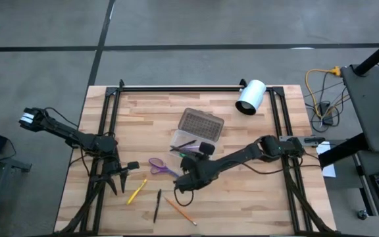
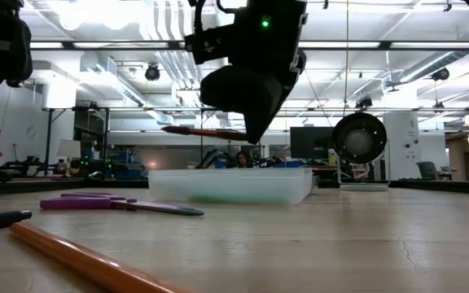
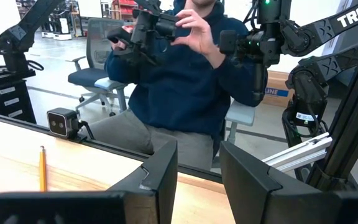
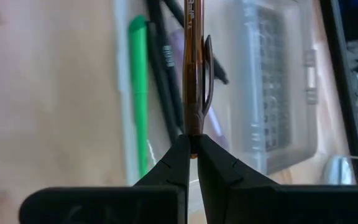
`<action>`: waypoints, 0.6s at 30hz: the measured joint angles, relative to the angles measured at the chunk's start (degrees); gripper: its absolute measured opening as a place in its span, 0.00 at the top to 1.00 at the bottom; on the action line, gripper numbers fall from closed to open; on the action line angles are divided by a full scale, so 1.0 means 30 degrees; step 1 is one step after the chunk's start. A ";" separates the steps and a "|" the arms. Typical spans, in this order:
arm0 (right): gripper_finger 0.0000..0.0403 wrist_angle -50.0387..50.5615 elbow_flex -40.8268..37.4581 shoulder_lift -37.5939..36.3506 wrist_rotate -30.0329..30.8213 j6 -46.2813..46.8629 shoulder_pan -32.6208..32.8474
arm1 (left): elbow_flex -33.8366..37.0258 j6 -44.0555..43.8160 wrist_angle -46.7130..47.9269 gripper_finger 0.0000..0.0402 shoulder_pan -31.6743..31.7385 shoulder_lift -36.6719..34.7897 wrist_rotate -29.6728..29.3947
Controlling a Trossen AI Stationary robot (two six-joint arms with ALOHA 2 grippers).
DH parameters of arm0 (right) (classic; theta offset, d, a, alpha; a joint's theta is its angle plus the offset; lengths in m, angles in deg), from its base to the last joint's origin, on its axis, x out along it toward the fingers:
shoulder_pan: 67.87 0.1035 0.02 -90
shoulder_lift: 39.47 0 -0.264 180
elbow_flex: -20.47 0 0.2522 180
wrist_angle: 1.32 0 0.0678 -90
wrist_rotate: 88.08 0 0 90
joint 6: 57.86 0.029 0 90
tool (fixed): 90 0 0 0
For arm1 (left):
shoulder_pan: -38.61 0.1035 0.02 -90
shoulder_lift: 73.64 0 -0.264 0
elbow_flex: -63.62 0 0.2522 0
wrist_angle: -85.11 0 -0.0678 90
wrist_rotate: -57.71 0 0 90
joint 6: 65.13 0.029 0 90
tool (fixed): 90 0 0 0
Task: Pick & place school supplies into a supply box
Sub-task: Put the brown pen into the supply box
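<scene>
Brown pen (image 4: 193,68) – pinched in right gripper (image 4: 192,144) jaws above supply box (image 1: 196,130) | left gripper (image 1: 125,172) jaws spread

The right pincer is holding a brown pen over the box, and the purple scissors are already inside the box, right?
Not quite. The right pincer does hold the brown pen over the box, but the high view shows the purple scissors lying on the table beside it.
</scene>
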 joint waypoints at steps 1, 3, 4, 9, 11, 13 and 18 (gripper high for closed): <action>0.98 0.0058 -0.0024 0.0000 0.0119 0.0098 -0.0013 | 0.0000 0.0000 0.0000 0.74 0.0000 0.0001 0.0000; 0.98 0.0192 -0.0069 -0.0039 0.0125 0.0145 -0.0060 | 0.0000 0.0000 0.0000 0.74 0.0000 0.0003 0.0000; 0.98 0.0192 -0.0086 -0.0055 0.0123 0.0151 -0.0076 | 0.0000 0.0000 0.0000 0.74 0.0000 -0.0004 0.0000; 0.98 0.0367 -0.0290 -0.0224 0.0110 0.0164 -0.0105 | 0.0000 0.0000 0.0000 0.74 -0.0004 0.0002 0.0000; 0.98 0.0248 -0.0633 -0.0543 0.0103 0.0200 -0.0155 | 0.0000 0.0000 0.0000 0.74 -0.0002 -0.0004 0.0000; 0.98 0.0102 -0.1143 -0.1045 0.0156 0.0642 -0.0196 | 0.0000 0.0000 0.0000 0.74 0.0000 0.0004 0.0000; 0.98 -0.0904 -0.3134 -0.2317 0.0394 0.1006 -0.0207 | 0.0000 0.0000 0.0000 0.74 -0.0007 0.0001 0.0000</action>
